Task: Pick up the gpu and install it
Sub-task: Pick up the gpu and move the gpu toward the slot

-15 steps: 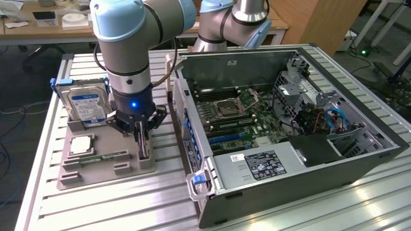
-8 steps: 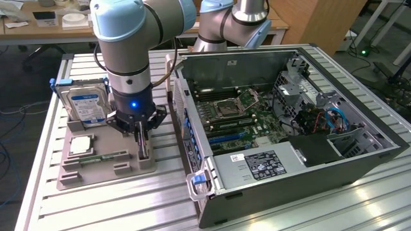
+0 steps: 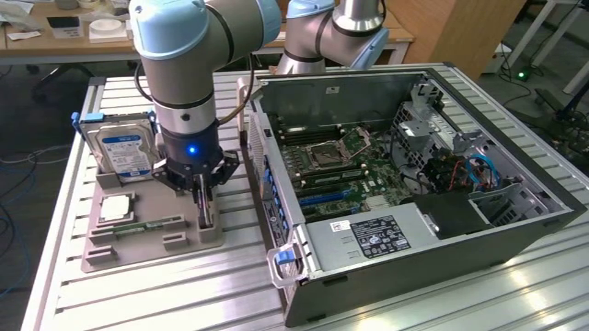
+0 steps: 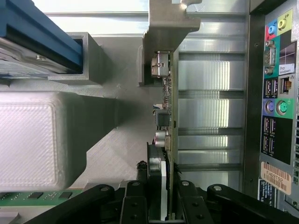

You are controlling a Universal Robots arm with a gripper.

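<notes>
The gpu (image 3: 206,215) stands on edge in a slot at the side of the grey parts holder (image 3: 138,245) nearest the computer case. My gripper (image 3: 203,196) has come straight down over it, one finger on each side of the card. In the wrist view the gpu (image 4: 167,107) shows edge-on, with its metal bracket at the far end. The black fingers (image 4: 138,205) press against both faces of the card at its near end, so the gripper is shut on it. The card still sits in the holder.
The holder also carries a blue-labelled hard drive (image 3: 124,152), a processor chip (image 3: 115,207) and a green memory stick (image 3: 147,226). The open computer case (image 3: 414,172) lies close beside the holder, its rear port panel (image 4: 275,93) next to the card. A second arm (image 3: 322,34) stands behind.
</notes>
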